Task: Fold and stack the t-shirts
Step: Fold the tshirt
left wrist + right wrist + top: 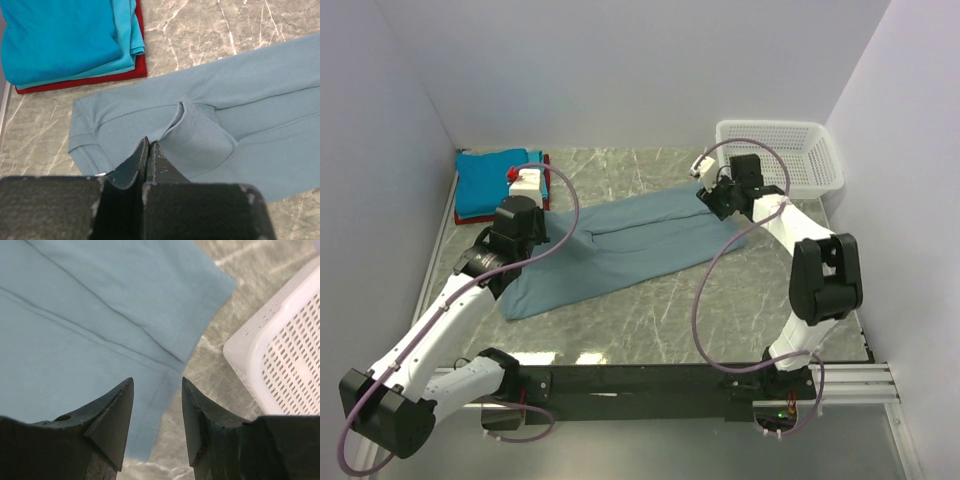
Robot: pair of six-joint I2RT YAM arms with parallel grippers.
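The grey-blue shirt (630,245) lies folded lengthwise in a long band across the middle of the marble table (620,315), running from near left to far right. The left gripper (149,150) has its fingers pressed tight together on a ridge of this shirt's cloth near the left end. The fabric is drawn up into a small raised fold that meets the fingertips, while the rest lies flat. The right gripper (157,384) hangs over the shirt's other end, close to the corner of the hem. Its fingers stand clearly apart with nothing between them, only cloth and marble showing below through the gap. Just past that corner, on the far right of the table, is the white mesh basket (828,165), separate from the shirt. At the far left sits a pile of folded shirts — a bright blue one (55,40) on top, a teal one (128,50) under it and a red one (85,80) at the bottom — near the grey-blue shirt's edge but not touching it.
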